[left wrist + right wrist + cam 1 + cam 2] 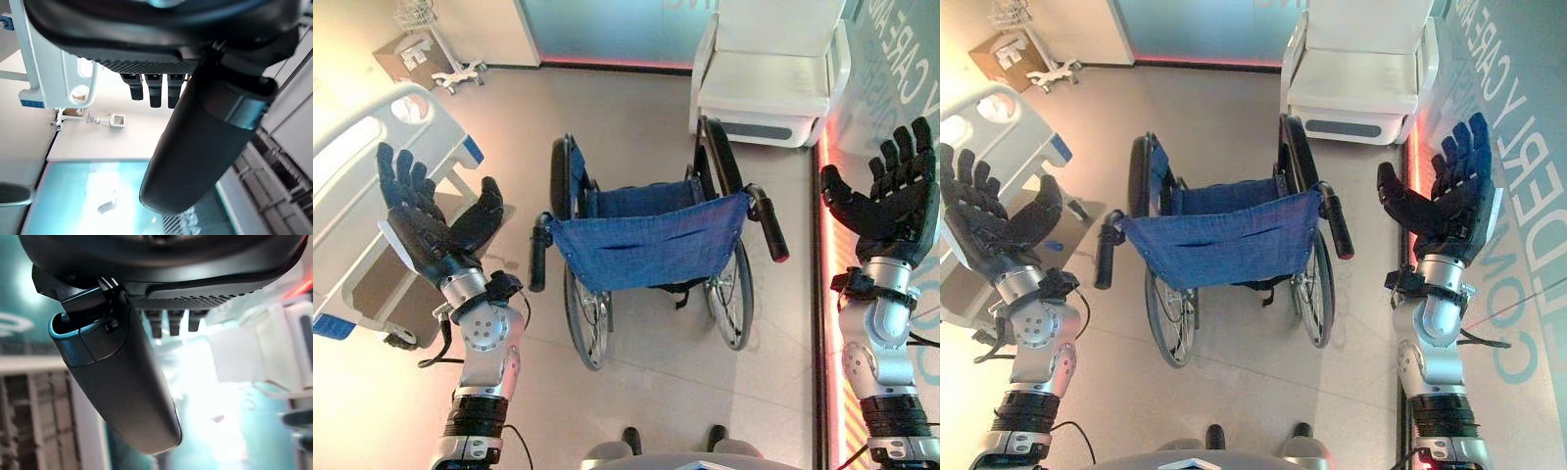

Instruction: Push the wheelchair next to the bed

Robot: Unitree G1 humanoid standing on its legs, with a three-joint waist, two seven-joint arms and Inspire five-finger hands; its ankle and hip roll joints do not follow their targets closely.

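A wheelchair [646, 240] with a blue fabric back stands in the middle of the floor, its back toward me. Its two black push handles, the left one [537, 264] and the right one [771, 227], point at me. My left hand [426, 225] is raised beside the left handle, open, fingers straight, holding nothing. My right hand [891, 201] is raised to the right of the right handle, open and apart from it. The bed [372, 186], white with blue corners, lies at the left behind my left hand.
A white armchair [771, 73] stands at the back right, just beyond the wheelchair. A wheeled stand base [458, 70] and a cardboard box [406, 57] sit at the back left. A glass wall with a red floor strip [824, 294] runs along the right.
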